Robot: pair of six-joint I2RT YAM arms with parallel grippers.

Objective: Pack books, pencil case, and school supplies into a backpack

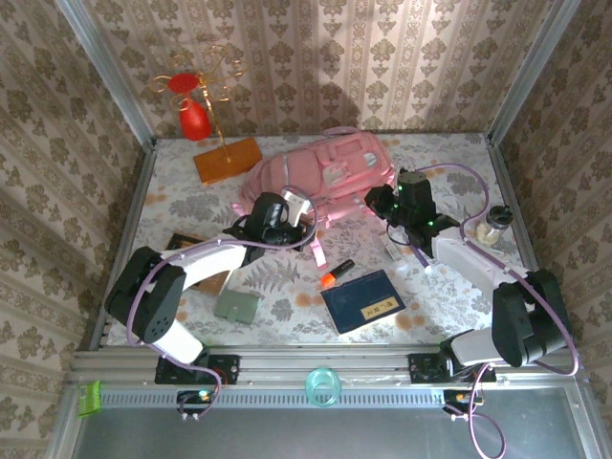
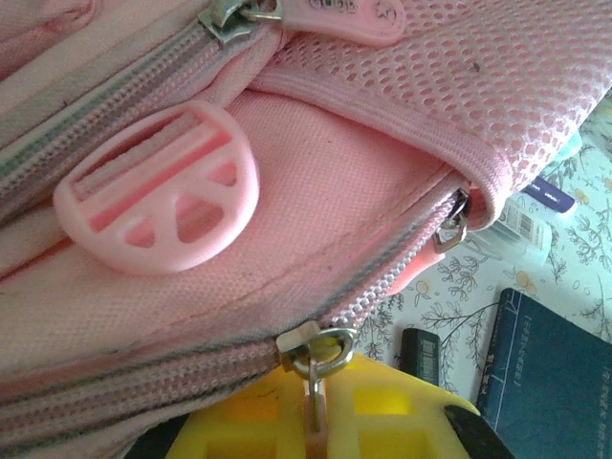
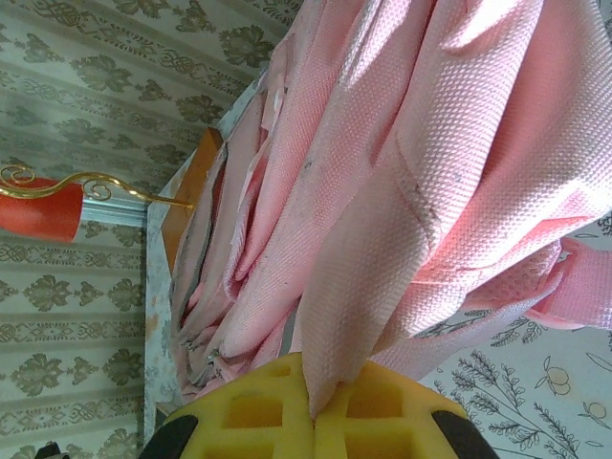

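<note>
The pink backpack (image 1: 320, 167) lies at the back middle of the table. My left gripper (image 1: 292, 210) is at its near left edge, shut (image 2: 320, 387) on a metal zipper pull (image 2: 314, 368) of the backpack (image 2: 316, 191). My right gripper (image 1: 384, 201) is at the backpack's right side, shut (image 3: 314, 397) on a fold of its pink fabric (image 3: 402, 220). The navy book (image 1: 363, 301) (image 2: 555, 382) lies flat in front. An orange and black marker (image 1: 336, 273) lies beside it, and a slim whitish stick (image 1: 315, 251) nearby. A brown book (image 1: 184, 243) lies half under my left arm.
An orange-brown board (image 1: 227, 160) with a gold wire stand sits at the back left. A grey-green square pouch (image 1: 236, 306) lies near my left base. A small jar (image 1: 495, 225) stands at the right edge, and a teal cup (image 1: 323, 386) is on the front rail.
</note>
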